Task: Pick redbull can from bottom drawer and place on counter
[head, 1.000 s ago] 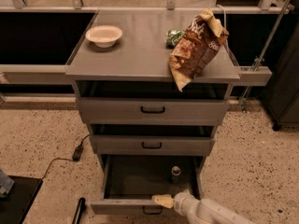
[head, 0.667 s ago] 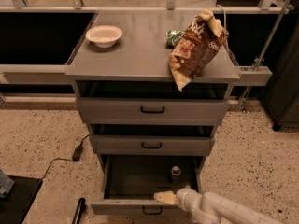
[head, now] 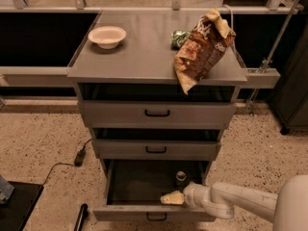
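The redbull can point(head: 180, 177) stands upright at the back right of the open bottom drawer point(head: 144, 210), its silver top showing. My gripper point(head: 171, 198) reaches in from the lower right and hovers over the drawer's front right part, a little in front of the can and apart from it. Its pale fingertips point left. The counter point(head: 144, 47) is the grey top of the cabinet, above the two shallower drawers.
On the counter stand a white bowl point(head: 107, 36) at the left, a brown chip bag point(head: 203, 48) overhanging the right front edge, and a green wrinkled packet point(head: 179, 37) behind it. A black cable and plug point(head: 79, 157) lie on the floor at the left.
My arm has moved up and slightly right, further over the open bottom drawer and closer to the can. The can and the things on the counter have not moved.
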